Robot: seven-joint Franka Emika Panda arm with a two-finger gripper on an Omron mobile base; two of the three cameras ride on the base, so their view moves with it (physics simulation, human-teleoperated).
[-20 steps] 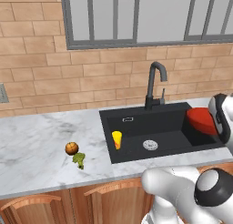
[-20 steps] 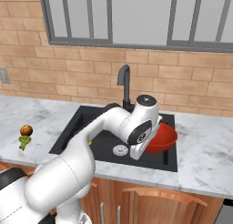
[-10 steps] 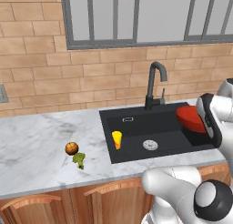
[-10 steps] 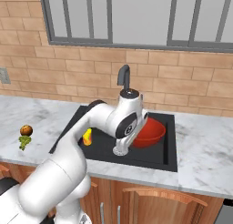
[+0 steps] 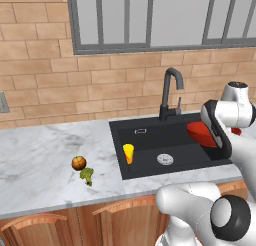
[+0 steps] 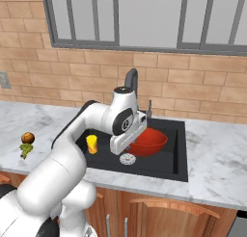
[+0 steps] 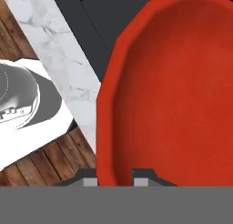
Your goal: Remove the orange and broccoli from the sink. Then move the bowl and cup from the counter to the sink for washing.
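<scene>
Red bowl rim sits pinched between the fingers at the frame's bottom, above the black sink. Yellow cup stands at the basin's left; orange and broccoli lie touching on the desk, lower left.

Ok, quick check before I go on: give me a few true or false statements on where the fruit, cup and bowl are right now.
1. The orange lies on the counter. True.
2. The broccoli is in the sink. False: it lies on the counter beside the orange.
3. The cup stands in the sink. True.
4. The gripper is open and holds nothing. False: it is shut on the rim of the bowl.
5. The bowl is over the sink. True.
</scene>
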